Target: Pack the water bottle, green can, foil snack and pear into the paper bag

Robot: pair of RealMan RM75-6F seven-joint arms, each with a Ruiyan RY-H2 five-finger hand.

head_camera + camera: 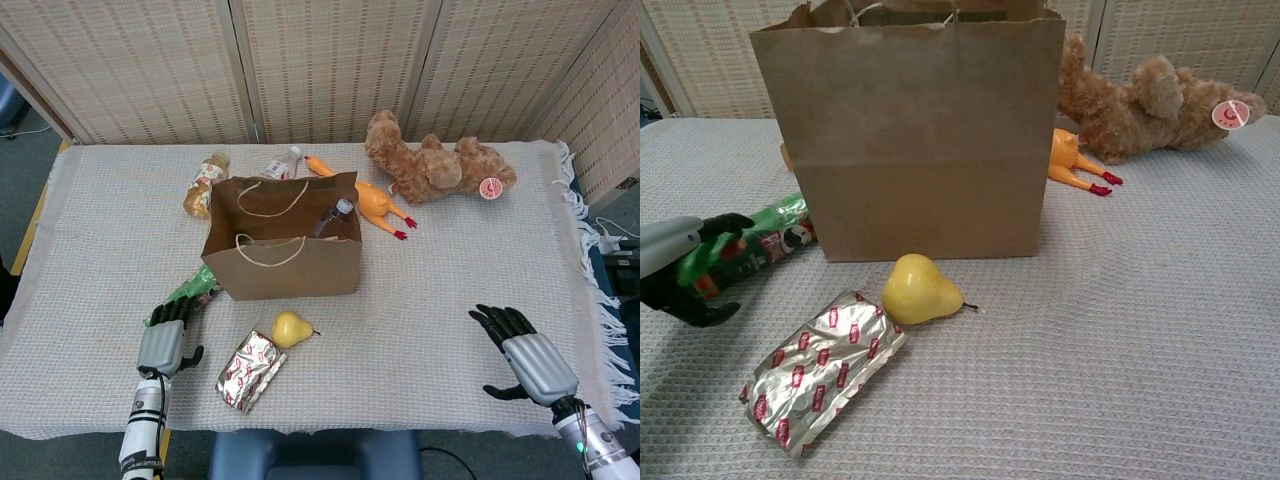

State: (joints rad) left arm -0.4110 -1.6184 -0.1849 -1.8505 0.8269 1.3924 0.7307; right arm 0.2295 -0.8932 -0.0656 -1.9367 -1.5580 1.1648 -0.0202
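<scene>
1. The left hand is open at the near end of the green can; the can points toward the lower left corner of the paper bag, its far end just beside the bag wall.
2. The right hand holds nothing, fingers spread apart above the cloth, well away from every item.
3. To finish this step well, I judge the can should be lifted clear of the bag's rim before moving inward, then tipped end-down through the open mouth; pushing forward at this height would likely shove the bag or crumple its wall.
4. Inside the bag a capped bottle leans at the right, seemingly the water bottle, so the left half looks the better landing spot.
5. The pear lies just in front of the bag, touching or nearly touching the foil snack, which lies nearer the table edge.
6. Beyond the bag lie a teddy bear, a rubber chicken and two more bottles.
</scene>
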